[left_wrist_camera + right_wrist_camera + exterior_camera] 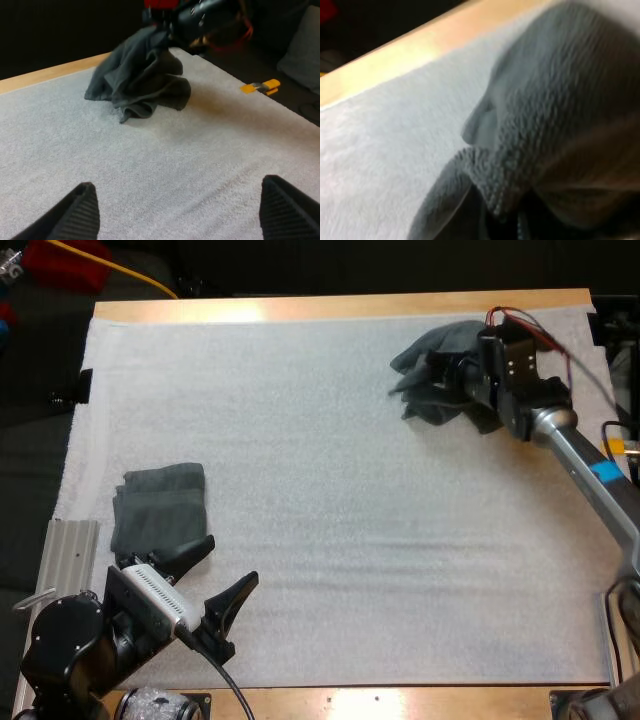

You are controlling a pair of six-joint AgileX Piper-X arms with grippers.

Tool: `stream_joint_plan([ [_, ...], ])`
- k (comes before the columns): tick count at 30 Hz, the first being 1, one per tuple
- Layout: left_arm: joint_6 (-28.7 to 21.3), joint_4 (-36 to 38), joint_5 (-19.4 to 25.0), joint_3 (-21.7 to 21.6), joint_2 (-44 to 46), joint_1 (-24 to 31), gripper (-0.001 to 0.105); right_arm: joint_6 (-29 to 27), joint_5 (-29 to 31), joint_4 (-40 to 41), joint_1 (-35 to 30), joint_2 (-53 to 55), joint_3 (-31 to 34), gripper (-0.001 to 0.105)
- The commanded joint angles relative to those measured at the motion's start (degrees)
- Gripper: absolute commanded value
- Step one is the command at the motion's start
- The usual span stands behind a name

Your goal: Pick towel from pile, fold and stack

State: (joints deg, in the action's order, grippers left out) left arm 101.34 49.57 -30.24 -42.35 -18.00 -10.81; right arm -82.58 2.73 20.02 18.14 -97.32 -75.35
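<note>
Left hand point(215, 582): open. Its two black fingers point(80, 212) stand wide apart and hold nothing. It hangs over the near left part of the mat, pointing towards the far right.
Right hand point(442, 370): at the far right of the mat, pushed into the crumpled towel from the right side. It is closed, gripping the towel, and the cloth covers its tip.
Crumpled towel point(428, 348): dark grey-green and bunched in loose folds, near the mat's far right corner and close to the far edge of the tabletop. Seen from the left wrist, its top rises in a peak to the right hand, while its lower folds lie spread on the mat. Seen from the right wrist, the nubby cloth is right against the camera, with the wooden edge just beyond it.
Folded towel point(160, 505): the same dark grey-green, lying flat as a neat rectangle on the left side of the mat. It is just beyond the left hand and well apart from the crumpled one.
Mat point(330, 530): white, covering most of the tabletop, bare between the two towels.
Tabletop point(330, 307): wood, showing as a strip along the far edge and the near edge.
</note>
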Motion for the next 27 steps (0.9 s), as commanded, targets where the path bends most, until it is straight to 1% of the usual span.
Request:
stream_joint_plan([
  [1,0.3,-0.2,0.1,-0.6,0.1,-0.1,0.065,-4.7,1.0,0.4,0.6,3.0,-0.9,0.001],
  [2,0.3,-0.2,0.1,-0.6,0.1,-0.1,0.065,-7.5,3.1,0.4,1.1,9.1,-0.9,0.001],
  [7,0.3,-0.2,0.1,-0.6,0.1,-0.1,0.065,-7.6,3.1,0.8,1.4,16.0,-0.9,0.001],
  [9,0.3,-0.2,0.1,-0.6,0.1,-0.1,0.065,-7.6,1.9,2.6,1.5,20.2,-0.9,0.001],
  [10,0.3,-0.2,0.1,-0.6,0.1,-0.1,0.065,-7.4,0.8,6.7,1.5,24.3,-0.9,0.001],
  [12,0.3,-0.2,0.1,-0.6,0.1,-0.1,0.065,-7.4,0.2,11.4,1.5,27.5,-0.9,0.001],
  [14,0.3,-0.2,0.1,-0.6,0.1,-0.1,0.065,-7.4,-1.8,14.0,1.5,28.8,-0.9,0.001],
  [15,0.3,-0.2,0.1,-0.6,0.1,-0.1,0.065,-7.2,-4.3,18.0,1.5,30.3,-0.9,0.001],
  [17,0.3,-0.2,0.1,-0.6,0.1,-0.1,0.065,-7.2,-6.9,22.5,1.5,31.5,-0.9,0.001],
  [21,0.3,-0.2,0.1,-0.6,0.1,-0.1,0.065,-7.2,-11.0,28.8,1.6,31.9,-0.9,0.001],
  [24,0.3,-0.2,0.1,-0.6,0.1,-0.1,0.065,-7.2,-11.7,32.7,2.4,31.9,-0.9,0.001],
  [27,0.3,-0.2,0.1,-0.6,0.1,-0.1,0.065,-7.2,-12.0,34.3,4.5,31.9,-0.9,0.001],
])
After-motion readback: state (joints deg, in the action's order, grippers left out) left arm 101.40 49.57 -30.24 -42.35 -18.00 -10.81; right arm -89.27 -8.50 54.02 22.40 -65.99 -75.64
